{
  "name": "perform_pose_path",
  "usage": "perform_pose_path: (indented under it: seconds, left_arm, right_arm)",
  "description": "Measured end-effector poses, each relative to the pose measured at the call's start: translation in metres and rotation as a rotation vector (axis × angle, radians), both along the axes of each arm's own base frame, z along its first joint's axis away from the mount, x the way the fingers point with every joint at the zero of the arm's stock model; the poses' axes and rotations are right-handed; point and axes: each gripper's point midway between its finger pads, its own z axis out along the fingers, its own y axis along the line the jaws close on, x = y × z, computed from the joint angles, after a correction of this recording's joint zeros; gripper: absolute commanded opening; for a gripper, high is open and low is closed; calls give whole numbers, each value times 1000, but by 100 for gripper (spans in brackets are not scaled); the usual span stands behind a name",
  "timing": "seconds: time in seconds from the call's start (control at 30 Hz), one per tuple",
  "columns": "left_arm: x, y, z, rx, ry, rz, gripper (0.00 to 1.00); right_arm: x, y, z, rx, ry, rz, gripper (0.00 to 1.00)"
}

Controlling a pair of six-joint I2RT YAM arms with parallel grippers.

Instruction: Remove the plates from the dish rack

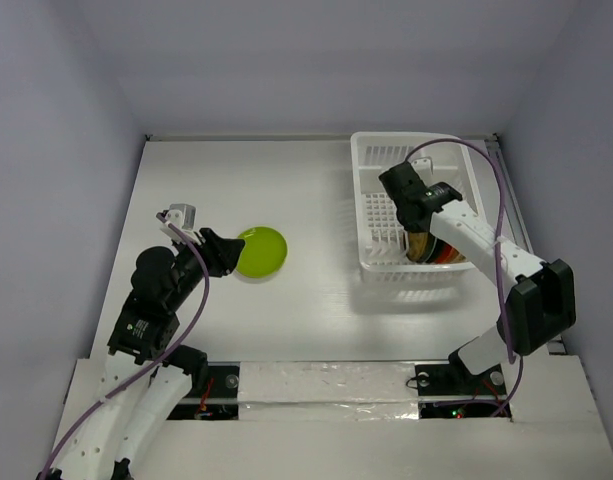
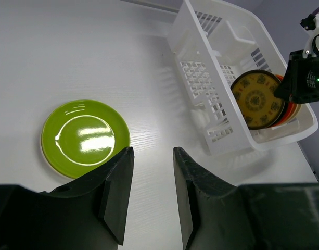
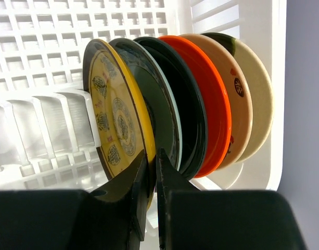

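Note:
The white dish rack (image 1: 381, 205) stands at the right; it also shows in the left wrist view (image 2: 211, 62) and the right wrist view (image 3: 39, 52). Several plates stand on edge in it: a yellow patterned plate (image 3: 115, 117), a dark green one (image 3: 159, 109), a black one (image 3: 193, 120), an orange-red one (image 3: 211, 104), a tan one (image 3: 237, 88) and a cream one (image 3: 260, 99). My right gripper (image 3: 151, 172) is shut on the yellow plate's rim. A lime green plate (image 1: 260, 251) lies flat on the table, on a cream one (image 2: 45, 154). My left gripper (image 2: 151, 151) is open and empty beside it.
The table (image 1: 286, 180) is white with walls on three sides. The right arm's cable (image 1: 491, 180) loops over the rack. In the left wrist view the right arm's wrist (image 2: 305, 78) is over the rack's plates.

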Motion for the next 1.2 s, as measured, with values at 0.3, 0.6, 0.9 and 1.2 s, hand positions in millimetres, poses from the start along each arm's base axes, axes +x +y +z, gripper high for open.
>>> perform_pose_path:
  seconds: [0.3,0.6,0.9,1.2]
  left_arm:
    - [0,0,0,0,0,0,37]
    - [0,0,0,0,0,0,49]
    - [0,0,0,0,0,0,49]
    - [0,1,0,0,0,3,42]
  right_arm:
    - [5,-2,24,-53,-46,-8,0]
    - [12,16,90,29,-222,19,0]
    - [-1,114,151,444,-448,285,0]
    - [21,290,68,784,-271,531,0]
